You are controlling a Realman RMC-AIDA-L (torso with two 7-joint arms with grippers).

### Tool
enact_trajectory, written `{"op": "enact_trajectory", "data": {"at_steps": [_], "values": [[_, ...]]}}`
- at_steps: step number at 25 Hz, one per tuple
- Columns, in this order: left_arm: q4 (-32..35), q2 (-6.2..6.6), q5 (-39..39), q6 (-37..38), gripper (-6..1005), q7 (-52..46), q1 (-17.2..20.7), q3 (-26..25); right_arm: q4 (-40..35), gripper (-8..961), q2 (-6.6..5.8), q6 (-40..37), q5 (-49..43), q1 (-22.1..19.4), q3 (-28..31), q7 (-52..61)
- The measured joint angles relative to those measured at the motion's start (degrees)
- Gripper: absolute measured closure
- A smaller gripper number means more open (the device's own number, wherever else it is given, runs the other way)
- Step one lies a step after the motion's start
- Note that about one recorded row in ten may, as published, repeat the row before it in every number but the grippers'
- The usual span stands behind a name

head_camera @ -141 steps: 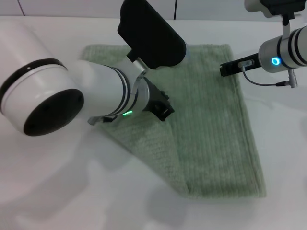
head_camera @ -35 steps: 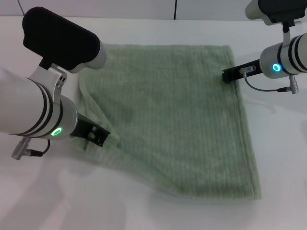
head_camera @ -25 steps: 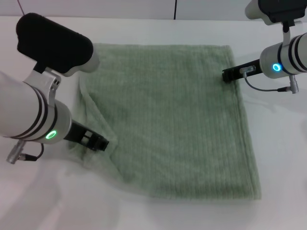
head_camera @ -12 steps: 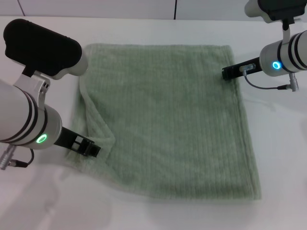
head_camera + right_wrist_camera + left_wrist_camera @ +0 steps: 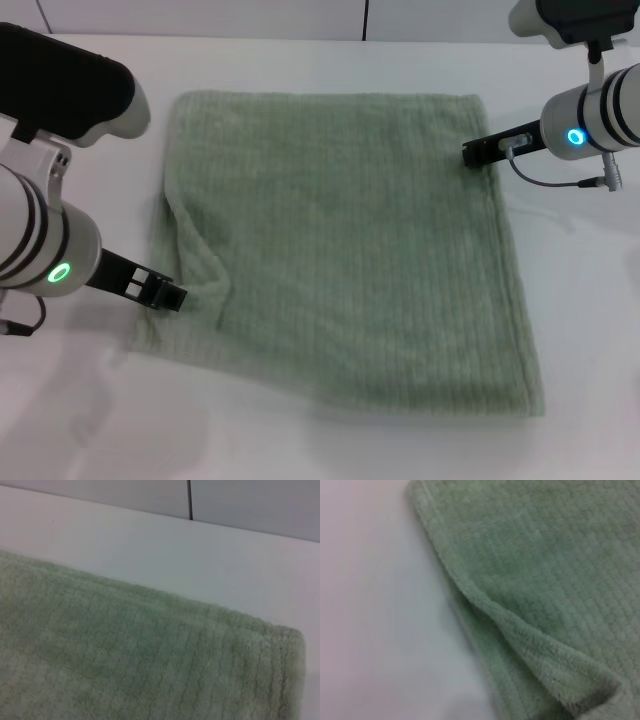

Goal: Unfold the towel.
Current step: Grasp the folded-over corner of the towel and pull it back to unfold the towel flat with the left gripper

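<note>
The pale sage-green towel (image 5: 350, 240) lies spread almost flat on the white table (image 5: 600, 330). A raised crease runs down its left side to its near-left part. My left gripper (image 5: 172, 297) is at the towel's near-left edge, low over the table and shut on the cloth where the crease ends. My right gripper (image 5: 468, 154) is at the towel's right edge near the far-right corner, shut on the hem. The left wrist view shows the towel (image 5: 545, 580) with a folded ridge beside bare table. The right wrist view shows a towel corner (image 5: 125, 665).
Bare white table top (image 5: 300, 450) surrounds the towel on all sides. A wall with a dark vertical seam (image 5: 366, 18) stands behind the far edge. My left arm's large white body (image 5: 30, 240) hangs over the table's left side.
My left gripper has pulled the towel's near-left part out to the left and toward me. The folded flap has opened, and the towel is now nearly flat. The right gripper has stayed put.
</note>
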Motion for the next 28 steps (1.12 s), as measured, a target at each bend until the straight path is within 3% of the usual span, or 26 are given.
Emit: {"op": "enact_trajectory", "data": {"at_steps": [28], "values": [[-2.6,1.28,0.0,-4.2,301,-0.6,3.2,-1.3,0.5,955,0.15,0.0,0.0,0.0,0.0,0.0]]}}
